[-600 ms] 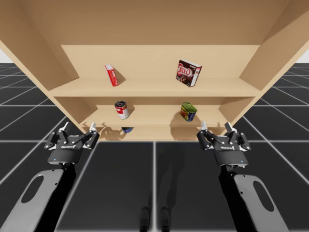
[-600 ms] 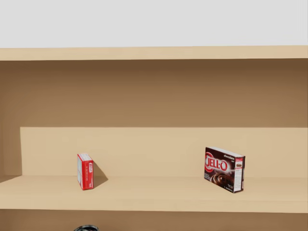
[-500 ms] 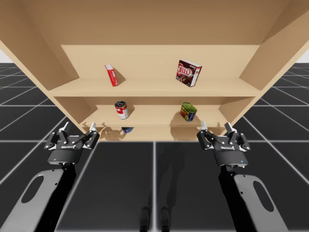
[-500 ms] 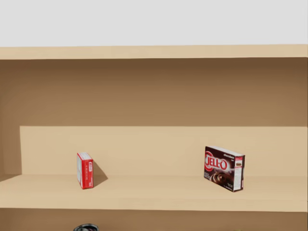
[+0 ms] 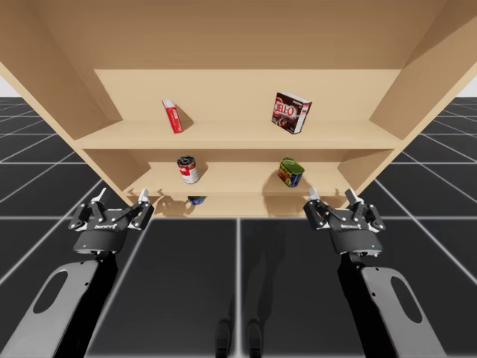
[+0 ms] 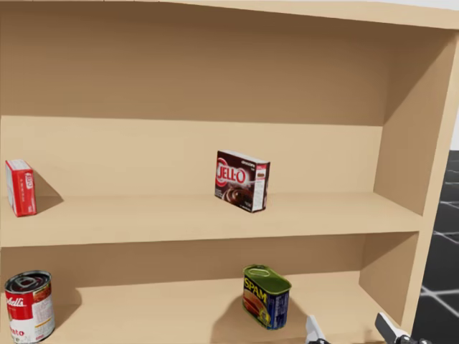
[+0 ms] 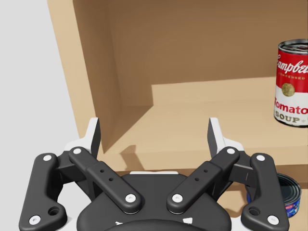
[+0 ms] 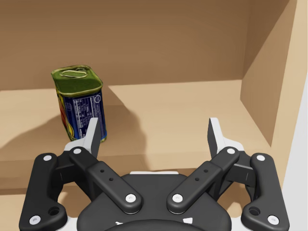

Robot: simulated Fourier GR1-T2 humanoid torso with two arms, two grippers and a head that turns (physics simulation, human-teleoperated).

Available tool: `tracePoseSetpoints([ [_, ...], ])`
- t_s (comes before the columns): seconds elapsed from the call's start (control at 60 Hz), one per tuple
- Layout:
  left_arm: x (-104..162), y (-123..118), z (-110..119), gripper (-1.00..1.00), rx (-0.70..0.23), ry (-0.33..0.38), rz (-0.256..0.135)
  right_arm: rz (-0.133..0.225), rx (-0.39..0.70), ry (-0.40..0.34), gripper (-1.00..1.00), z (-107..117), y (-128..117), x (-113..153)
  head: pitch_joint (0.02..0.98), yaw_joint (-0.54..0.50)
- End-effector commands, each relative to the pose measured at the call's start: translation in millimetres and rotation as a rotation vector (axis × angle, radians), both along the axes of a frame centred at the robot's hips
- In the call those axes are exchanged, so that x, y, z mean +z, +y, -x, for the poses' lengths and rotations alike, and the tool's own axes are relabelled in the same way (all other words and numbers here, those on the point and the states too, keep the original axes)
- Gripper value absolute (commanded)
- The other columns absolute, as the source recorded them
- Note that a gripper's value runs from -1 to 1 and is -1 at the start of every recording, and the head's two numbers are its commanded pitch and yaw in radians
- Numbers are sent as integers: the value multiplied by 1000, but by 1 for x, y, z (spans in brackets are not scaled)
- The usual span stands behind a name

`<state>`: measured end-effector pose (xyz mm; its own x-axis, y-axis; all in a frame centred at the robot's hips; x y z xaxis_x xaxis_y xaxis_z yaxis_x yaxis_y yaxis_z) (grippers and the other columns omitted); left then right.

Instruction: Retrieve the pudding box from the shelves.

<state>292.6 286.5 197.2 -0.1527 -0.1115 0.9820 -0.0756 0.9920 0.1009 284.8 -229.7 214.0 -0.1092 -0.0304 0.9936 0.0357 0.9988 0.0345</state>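
The pudding box [image 5: 291,112], dark brown with a red label, stands upright on the upper shelf [image 5: 238,138], right of its middle. The head view has the pudding box [image 6: 242,180] near the centre. My left gripper [image 5: 121,197] hovers open in front of the shelves at the lower left, nothing between its fingers [image 7: 94,137]. My right gripper [image 5: 332,195] is open too, low at the front right, well below the box. Seen from its wrist, the right gripper [image 8: 155,137] faces the middle shelf. An arm's gripper [image 6: 349,330] peeks in low in the head view.
A small red box [image 5: 172,115] stands at the upper shelf's left. On the middle shelf are a red-and-white soup can [image 5: 188,169] and a green rectangular can [image 5: 291,171]. A blue can [image 5: 196,200] lies on the lowest level. Side walls [image 5: 406,82] close the shelves.
My head has turned right and down, so the pudding box now sits mid-picture and the middle shelf's cans show. Both arms have barely moved.
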Motion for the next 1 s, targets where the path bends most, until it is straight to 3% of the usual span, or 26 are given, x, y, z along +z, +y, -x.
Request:
tracePoseSetpoints([
  [0.017,0,-1,-1,-1000,-3,1,2,-2,2,3,-1000,-1,0,-1,263,-215],
  [0.2,0,-1,0,-1000,-2,1,3,-14,21,-4,-1000,3,5,6,256,-196],
  [0.3,0,0,-1,-1000,1,3,6,9,24,-36,-1000,17,8,28,250,-195],
  [0.35,1,1,-1,-1000,1,4,9,-5,28,-49,-1000,27,9,45,250,-191],
  [0.533,2,2,0,-1000,7,1,11,109,41,-70,-1000,47,20,89,241,-178],
  [0.633,3,3,1,-1000,10,-1,13,138,73,-89,-1000,50,24,109,244,-173],
  [0.783,3,3,0,-1000,10,-2,14,136,145,-78,-1000,47,34,136,248,-172],
  [0.933,3,5,0,-1000,12,-3,18,157,161,-88,-1000,33,45,144,249,-167],
  [1.0,3,5,0,-1000,12,-3,20,147,177,-82,-1000,26,49,147,249,-166],
])
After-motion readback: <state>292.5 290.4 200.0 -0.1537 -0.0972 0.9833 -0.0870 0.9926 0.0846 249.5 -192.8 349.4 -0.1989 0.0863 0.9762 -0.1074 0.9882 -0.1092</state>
